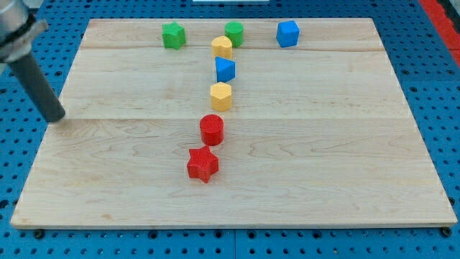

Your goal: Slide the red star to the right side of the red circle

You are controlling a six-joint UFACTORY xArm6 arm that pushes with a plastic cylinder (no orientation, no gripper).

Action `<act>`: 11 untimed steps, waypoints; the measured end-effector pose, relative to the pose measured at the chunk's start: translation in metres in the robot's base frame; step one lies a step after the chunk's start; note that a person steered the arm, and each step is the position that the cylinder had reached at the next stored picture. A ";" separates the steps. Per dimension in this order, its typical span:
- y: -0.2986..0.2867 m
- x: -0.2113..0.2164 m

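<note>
Camera view: wooden worktop (323, 165) on a blue pegboard (14, 173). No fingers on this rig, just the dark rod; my tip (56, 119) sits at the worktop's left edge, about mid-height in the view, well apart from every block.

Red star (203, 164) lies low of centre, slightly toward the view's left. Red circle (212, 129) is just above it and a touch to the view's right; the two are close, can't tell if they touch. So the star is below and slightly left of the circle, not on its right side.

Rest of the blocks run up in a rough column from the circle:
- yellow block (221, 96), looks hexagonal, just above the red circle
- blue block (225, 70) above that, shape unclear, maybe triangular
- second yellow block (222, 47) next, close against the green circle (233, 33) at its upper right
- green star (173, 35) near the top edge, left of that pair
- blue block (287, 33), roughly cube-like, near the top edge, right of the green circle

My tip is left of the whole column, nearest in height to the lower yellow block and the red circle.
</note>
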State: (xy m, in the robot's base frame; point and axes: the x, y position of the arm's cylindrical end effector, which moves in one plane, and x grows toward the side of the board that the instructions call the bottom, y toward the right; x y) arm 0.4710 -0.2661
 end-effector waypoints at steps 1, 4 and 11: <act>0.043 0.046; 0.230 0.068; 0.337 0.029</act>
